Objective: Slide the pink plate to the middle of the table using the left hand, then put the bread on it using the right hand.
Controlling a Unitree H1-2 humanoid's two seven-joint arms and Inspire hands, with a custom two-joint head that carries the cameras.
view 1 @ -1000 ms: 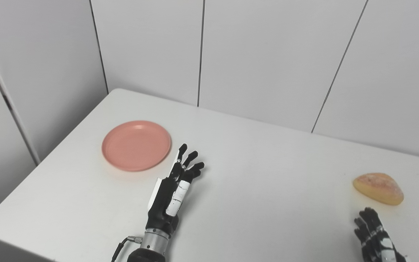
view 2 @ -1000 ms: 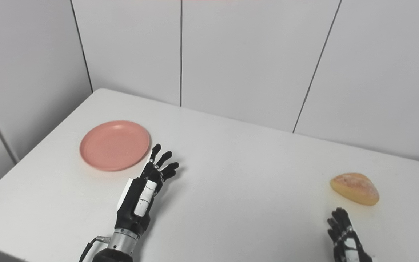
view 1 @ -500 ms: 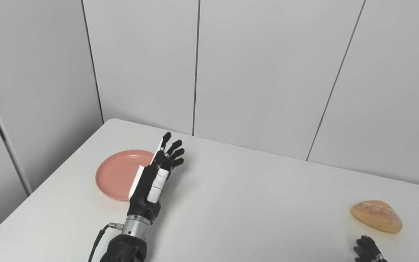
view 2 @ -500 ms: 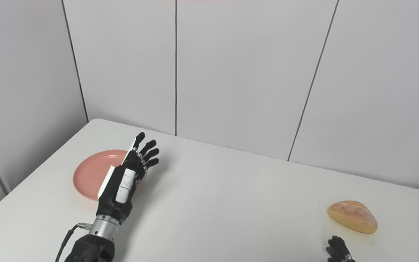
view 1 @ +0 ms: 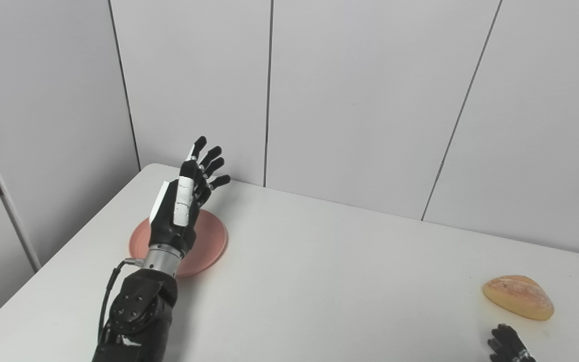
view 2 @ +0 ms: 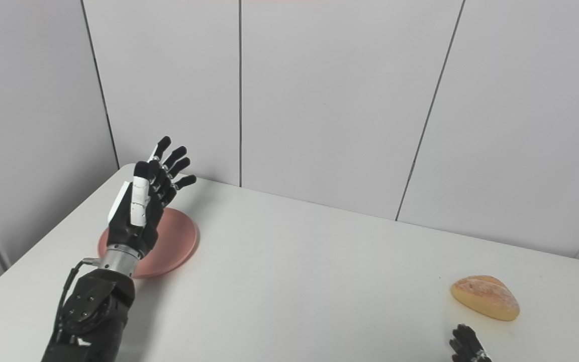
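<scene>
**anon1:** Left eye view has the left hand (view 1: pixel 181 201) up above the pink plate (view 1: pixel 209 241), fingers (view 1: pixel 209 157) spread wide and pointing toward the back wall (view 1: pixel 360 100), nothing in them. The wrist and forearm cover a good chunk of the plate from this angle.

**anon2:** Yep, same from the right eye. Plate is sitting flat on the white table (view 1: pixel 319 281), way over on the left side near the far corner. Hard to call whether the hand is touching it, but it looks raised clear of it to me.

**anon1:** And the bread (view 1: pixel 518 296)?

**anon2:** Over on the right side of the table, near the front, well apart from the plate. Golden, rounded, lying on the bare surface.

**anon1:** Right hand (view 1: pixel 508 342) is barely in shot, just some dark fingertips poking up at the bottom edge, close to the bread on its near side, with a gap between them.

**anon2:** Too little of it showing, so I can't tell if those fingers are spread or curled.
</scene>
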